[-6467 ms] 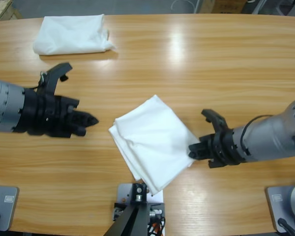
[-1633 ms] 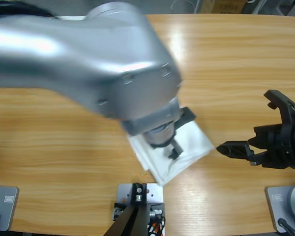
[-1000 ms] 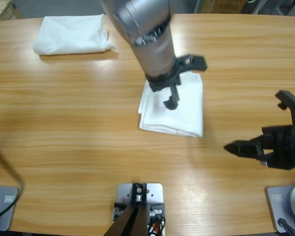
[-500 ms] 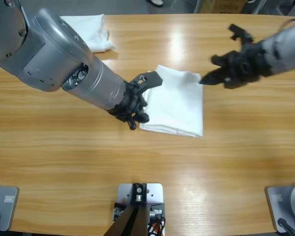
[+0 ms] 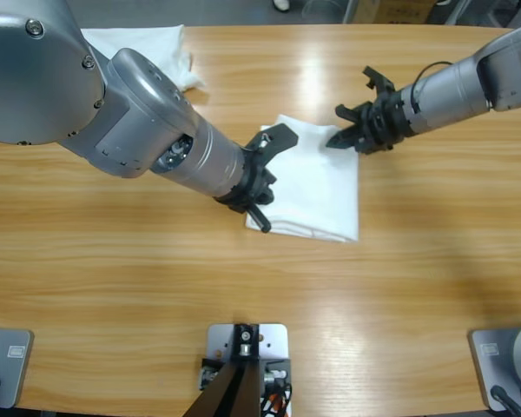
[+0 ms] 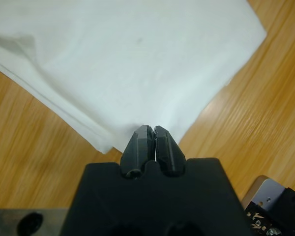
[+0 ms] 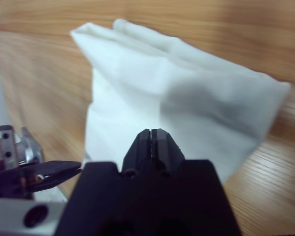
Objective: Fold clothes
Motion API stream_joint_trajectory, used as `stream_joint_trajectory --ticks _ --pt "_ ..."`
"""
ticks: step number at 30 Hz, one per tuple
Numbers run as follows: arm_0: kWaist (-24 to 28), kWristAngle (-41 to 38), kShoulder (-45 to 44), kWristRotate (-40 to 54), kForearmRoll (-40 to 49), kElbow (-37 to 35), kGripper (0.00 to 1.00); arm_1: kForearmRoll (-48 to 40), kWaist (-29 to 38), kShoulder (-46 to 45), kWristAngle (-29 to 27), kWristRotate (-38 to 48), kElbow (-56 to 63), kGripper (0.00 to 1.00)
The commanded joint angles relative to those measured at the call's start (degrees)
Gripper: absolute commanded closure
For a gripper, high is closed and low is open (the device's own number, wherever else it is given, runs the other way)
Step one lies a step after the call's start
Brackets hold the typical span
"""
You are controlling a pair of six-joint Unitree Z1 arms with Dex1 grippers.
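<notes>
One folded white T-shirt bundle (image 5: 317, 187) lies in the middle of the table. My left gripper (image 5: 262, 219) is shut, and its tips touch the bundle's near-left edge. The left wrist view shows the white cloth (image 6: 137, 59) spreading out just past my left gripper (image 6: 151, 129). At the bundle's far-right corner my right gripper (image 5: 334, 139) is also shut. In the right wrist view my right gripper (image 7: 151, 132) points onto the cloth (image 7: 187, 103), with nothing visibly held between the jaws.
A second folded white bundle (image 5: 161, 43) lies at the table's far-left edge, partly hidden behind the left arm's big silver elbow (image 5: 52, 78). Bare wooden table (image 5: 113, 287) stretches along the front and to the right. Part of the left arm (image 7: 19, 162) shows in the right wrist view.
The bundle was dragged from the table's front to the middle and turned; it has since stayed put. In the last half second the right gripper came down to its far-right corner and the left gripper shifted right over its near-left corner.
</notes>
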Motion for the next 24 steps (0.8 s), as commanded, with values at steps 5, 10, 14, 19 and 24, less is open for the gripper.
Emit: stream_joint_trajectory --ticks 5,10,14,19,24 --pt "-0.6 1.3 2.8 -1.6 -1.0 1.2 1.0 -3.0 -1.0 0.6 -3.0 2.3 8.7 1.0" --pt "-0.2 1.2 1.0 -3.5 -1.0 -0.2 1.0 -8.8 -1.0 4.7 -3.2 2.5 11.2 1.0" --pt "1.4 0.6 2.5 -5.8 -0.4 -5.0 1.0 -9.8 -1.0 4.6 -3.3 2.5 12.6 1.0" --pt "5.9 0.6 11.3 -6.3 9.3 -19.9 1.0 -10.1 -1.0 4.1 -3.3 2.5 13.9 1.0" --pt "6.9 0.4 20.0 -6.8 17.3 -33.1 1.0 -9.9 -0.9 2.7 -3.5 2.5 14.0 1.0"
